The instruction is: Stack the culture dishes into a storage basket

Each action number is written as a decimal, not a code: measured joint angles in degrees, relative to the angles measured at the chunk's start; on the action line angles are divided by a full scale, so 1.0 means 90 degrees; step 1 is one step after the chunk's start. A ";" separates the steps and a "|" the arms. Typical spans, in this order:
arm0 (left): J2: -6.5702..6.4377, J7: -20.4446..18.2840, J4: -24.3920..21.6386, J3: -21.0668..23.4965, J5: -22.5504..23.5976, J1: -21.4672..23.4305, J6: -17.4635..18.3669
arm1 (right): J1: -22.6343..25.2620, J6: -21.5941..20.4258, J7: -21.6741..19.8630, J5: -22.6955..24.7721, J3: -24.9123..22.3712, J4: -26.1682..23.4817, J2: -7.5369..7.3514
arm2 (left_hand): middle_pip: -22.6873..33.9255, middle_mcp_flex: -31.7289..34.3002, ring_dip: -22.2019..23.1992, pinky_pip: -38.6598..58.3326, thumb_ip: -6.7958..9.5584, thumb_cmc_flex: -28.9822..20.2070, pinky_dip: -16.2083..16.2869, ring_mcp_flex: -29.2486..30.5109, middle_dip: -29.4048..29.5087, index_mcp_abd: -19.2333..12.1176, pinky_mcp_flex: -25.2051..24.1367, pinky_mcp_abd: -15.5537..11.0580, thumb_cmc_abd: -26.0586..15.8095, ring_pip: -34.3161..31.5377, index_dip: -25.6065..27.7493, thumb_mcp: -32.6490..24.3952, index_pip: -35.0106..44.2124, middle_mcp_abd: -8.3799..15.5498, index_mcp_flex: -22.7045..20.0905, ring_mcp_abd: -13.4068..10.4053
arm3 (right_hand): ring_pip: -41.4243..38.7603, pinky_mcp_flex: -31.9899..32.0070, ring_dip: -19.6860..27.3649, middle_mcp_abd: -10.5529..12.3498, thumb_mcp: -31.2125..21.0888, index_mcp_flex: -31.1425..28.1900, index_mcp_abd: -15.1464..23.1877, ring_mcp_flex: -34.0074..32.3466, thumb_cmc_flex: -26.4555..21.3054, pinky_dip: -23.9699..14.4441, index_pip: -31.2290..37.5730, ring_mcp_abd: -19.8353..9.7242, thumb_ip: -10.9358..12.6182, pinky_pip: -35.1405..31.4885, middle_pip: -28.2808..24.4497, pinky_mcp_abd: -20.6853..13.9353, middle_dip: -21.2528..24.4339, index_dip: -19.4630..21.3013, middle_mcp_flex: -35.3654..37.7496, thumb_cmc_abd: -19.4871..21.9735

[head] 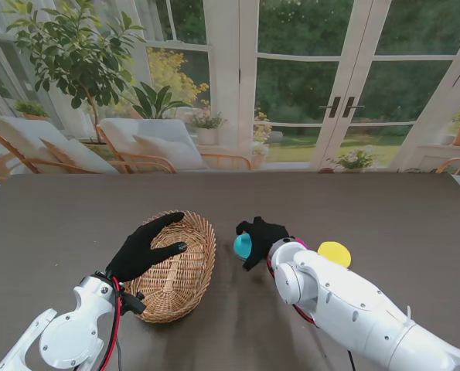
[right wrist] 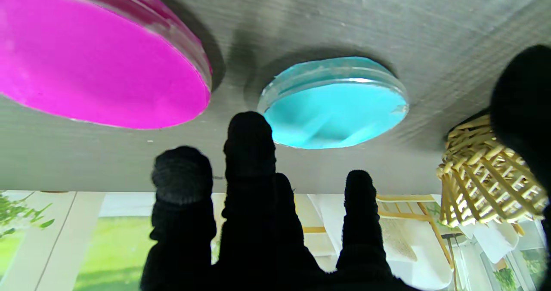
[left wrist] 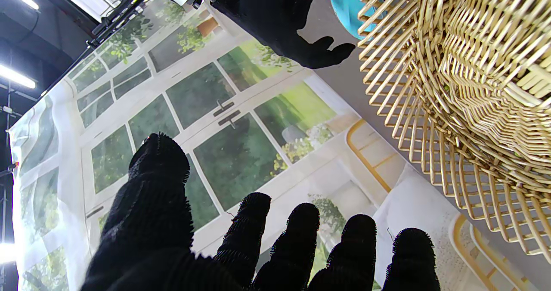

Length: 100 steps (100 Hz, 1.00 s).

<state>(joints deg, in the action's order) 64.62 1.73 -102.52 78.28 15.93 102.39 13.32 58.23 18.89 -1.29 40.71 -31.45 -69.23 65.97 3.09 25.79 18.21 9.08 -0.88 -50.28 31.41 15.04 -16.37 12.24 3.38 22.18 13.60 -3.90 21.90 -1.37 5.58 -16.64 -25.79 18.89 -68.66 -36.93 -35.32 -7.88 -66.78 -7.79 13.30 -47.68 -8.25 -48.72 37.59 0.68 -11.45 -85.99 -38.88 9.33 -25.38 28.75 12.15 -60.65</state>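
Setting: a staged robot test room, not a real home. The garden-room scene of French doors (head: 342, 108), lounge chairs (head: 148, 143) and potted tree (head: 75, 54) was a printed backdrop; the left wrist view showed its edge, ceiling strip lights (left wrist: 17, 76) beyond.

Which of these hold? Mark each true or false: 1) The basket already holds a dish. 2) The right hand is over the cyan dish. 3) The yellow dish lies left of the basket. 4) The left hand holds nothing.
1) False: the basket shows only bare wicker.
2) True: the right hand hovers over the cyan dish, its fingers spread and not closed on it.
3) False: the yellow dish lies right of the basket, beyond the right arm.
4) True: the left hand is open over the basket's rim.
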 measured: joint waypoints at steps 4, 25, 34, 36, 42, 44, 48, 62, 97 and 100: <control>0.0000 -0.0005 0.0000 0.0000 -0.0004 -0.0002 0.0000 | -0.0023 0.0030 0.0043 -0.0003 0.0043 0.0046 0.0011 | 0.0000 0.0000 0.0000 0.0000 0.0000 0.0000 0.0001 0.0000 0.0000 0.0000 0.0000 0.0000 0.0000 0.0000 0.0000 0.0000 0.0000 -0.0002 -0.0001 0.0000 | 0.0000 -0.0002 0.0001 0.0000 0.0000 0.0000 -0.0002 -0.0030 0.0000 0.0001 0.0001 -0.0005 0.0000 -0.0001 0.0000 -0.0001 0.0004 0.0006 0.0000 0.0000; -0.0002 -0.0027 0.0003 -0.0008 -0.0054 -0.0015 -0.0008 | -0.0157 0.0165 0.0277 -0.0087 0.0238 0.0373 0.0143 | 0.0000 0.0001 0.0000 0.0000 0.0000 0.0000 0.0008 0.0001 0.0000 0.0001 0.0000 0.0000 0.0000 0.0000 0.0000 0.0000 0.0000 -0.0007 -0.0008 0.0001 | 0.0003 -0.0007 0.0074 -0.0001 0.0000 0.0000 -0.0009 -0.0060 0.0000 0.0006 0.0002 -0.0029 0.0000 -0.0003 -0.0004 -0.0004 0.0080 0.0015 0.0000 0.0005; -0.0003 -0.0037 0.0005 -0.0009 -0.0055 -0.0022 -0.0022 | -0.0219 0.0210 0.0327 -0.0131 0.0316 0.0479 0.0191 | 0.0000 0.0001 0.0000 0.0000 0.0000 0.0000 0.0009 0.0002 0.0000 0.0002 0.0000 0.0000 0.0000 0.0000 0.0000 0.0000 0.0000 -0.0007 -0.0009 0.0001 | 0.0017 -0.0008 0.0083 -0.0001 0.0001 0.0000 -0.0025 -0.0060 0.0000 0.0008 0.0058 -0.0029 0.0000 -0.0004 -0.0009 -0.0005 0.0084 0.0045 0.0002 0.0006; -0.0003 -0.0040 0.0006 -0.0010 -0.0055 -0.0024 -0.0025 | -0.0235 0.0226 0.0341 -0.0144 0.0337 0.0506 0.0204 | 0.0000 0.0001 0.0000 0.0000 0.0000 0.0000 0.0009 0.0002 0.0000 0.0002 0.0000 0.0000 0.0000 0.0000 0.0000 0.0000 0.0000 -0.0007 -0.0009 0.0001 | 0.0017 -0.0008 0.0084 -0.0001 0.0001 0.0000 -0.0026 -0.0060 0.0000 0.0009 0.0063 -0.0029 0.0000 -0.0004 -0.0009 -0.0005 0.0085 0.0056 0.0002 0.0006; -0.0004 -0.0048 0.0009 -0.0012 -0.0055 -0.0030 -0.0029 | -0.0281 0.0266 0.0378 -0.0195 0.0396 0.0595 0.0247 | 0.0000 0.0001 0.0000 0.0000 0.0000 0.0000 0.0009 0.0002 0.0000 0.0002 0.0000 0.0000 0.0000 0.0000 0.0000 0.0000 0.0000 -0.0009 -0.0009 0.0001 | 0.0020 -0.0008 0.0086 -0.0001 0.0002 0.0000 -0.0026 -0.0060 0.0000 0.0012 0.0078 -0.0029 0.0000 -0.0004 -0.0074 -0.0005 0.0096 0.0078 0.0005 0.0007; -0.0005 -0.0050 0.0010 -0.0013 -0.0055 -0.0032 -0.0029 | -0.0297 0.0277 0.0390 -0.0214 0.0413 0.0626 0.0262 | 0.0000 0.0001 0.0000 0.0000 0.0000 0.0000 0.0010 0.0002 0.0000 0.0002 0.0000 0.0000 0.0000 0.0000 0.0000 0.0000 0.0000 -0.0009 -0.0009 0.0001 | 0.0021 -0.0008 0.0087 -0.0001 0.0002 0.0000 -0.0027 -0.0060 0.0000 0.0012 0.0082 -0.0029 0.0000 -0.0004 -0.0076 -0.0005 0.0098 0.0079 0.0005 0.0007; -0.0005 -0.0055 0.0011 -0.0014 -0.0055 -0.0036 -0.0029 | -0.0328 0.0301 0.0408 -0.0252 0.0449 0.0685 0.0290 | 0.0000 0.0001 0.0000 0.0000 0.0000 0.0000 0.0009 0.0002 0.0000 0.0002 0.0000 0.0000 0.0000 0.0000 0.0000 0.0000 0.0000 -0.0009 -0.0009 0.0001 | 0.0030 -0.0009 0.0090 -0.0001 0.0002 0.0000 -0.0028 -0.0060 0.0000 0.0013 0.0093 -0.0029 0.0000 -0.0004 -0.0077 -0.0006 0.0108 0.0079 0.0005 0.0007; -0.0007 -0.0063 0.0012 -0.0017 -0.0058 -0.0046 -0.0030 | -0.0406 0.0380 0.0485 -0.0320 0.0563 0.0860 0.0379 | 0.0000 0.0001 0.0000 0.0000 0.0000 0.0000 0.0011 0.0002 0.0000 0.0002 0.0000 0.0000 0.0000 0.0000 0.0000 0.0000 0.0000 -0.0009 -0.0009 0.0001 | 0.0055 -0.0011 0.0147 -0.0001 0.0002 0.0070 -0.0028 -0.0061 0.0000 0.0021 0.0124 -0.0064 0.0000 -0.0004 -0.0222 -0.0055 0.0146 0.0079 0.0005 0.0007; -0.0013 -0.0093 0.0018 -0.0020 -0.0063 -0.0059 -0.0029 | -0.0588 0.0463 0.0626 -0.0511 0.0884 0.1344 0.0610 | 0.0001 0.0001 0.0000 0.0000 0.0000 0.0000 0.0012 0.0005 0.0000 0.0002 0.0000 0.0000 0.0000 0.0000 0.0000 0.0001 0.0000 -0.0009 -0.0010 0.0002 | 0.0048 -0.0018 0.0148 -0.0001 0.0003 0.0253 -0.0045 -0.0130 0.0000 0.0172 -0.0133 -0.0167 0.0000 -0.0008 -0.0254 -0.0142 0.0146 0.0085 0.0005 0.0011; -0.0013 -0.0093 0.0018 -0.0020 -0.0064 -0.0058 -0.0030 | -0.0592 0.0463 0.0648 -0.0524 0.0889 0.1378 0.0630 | 0.0001 0.0001 0.0000 0.0000 0.0000 0.0000 0.0012 0.0005 0.0000 0.0002 0.0000 0.0000 0.0000 0.0000 0.0000 0.0001 0.0000 -0.0009 -0.0011 0.0002 | 0.0042 -0.0018 0.0148 -0.0001 0.0003 0.0253 -0.0047 -0.0130 -0.0004 0.0173 -0.0133 -0.0168 0.0000 -0.0008 -0.0264 -0.0145 0.0146 0.0090 0.0005 0.0011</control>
<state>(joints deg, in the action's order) 64.51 0.89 -102.36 78.10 15.36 101.86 13.06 52.90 23.06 4.54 35.99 -23.44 -56.83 71.64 3.09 25.80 18.21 9.08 -0.88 -50.28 31.52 15.08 -16.37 12.26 3.38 22.18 13.60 -3.90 21.90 -1.36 5.58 -16.72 -25.89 18.91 -68.29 -37.09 -33.99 -7.89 -66.75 -5.51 12.88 -48.84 -8.29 -47.16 36.40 -0.83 -11.45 -86.06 -41.25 8.03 -24.06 29.57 12.20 -60.55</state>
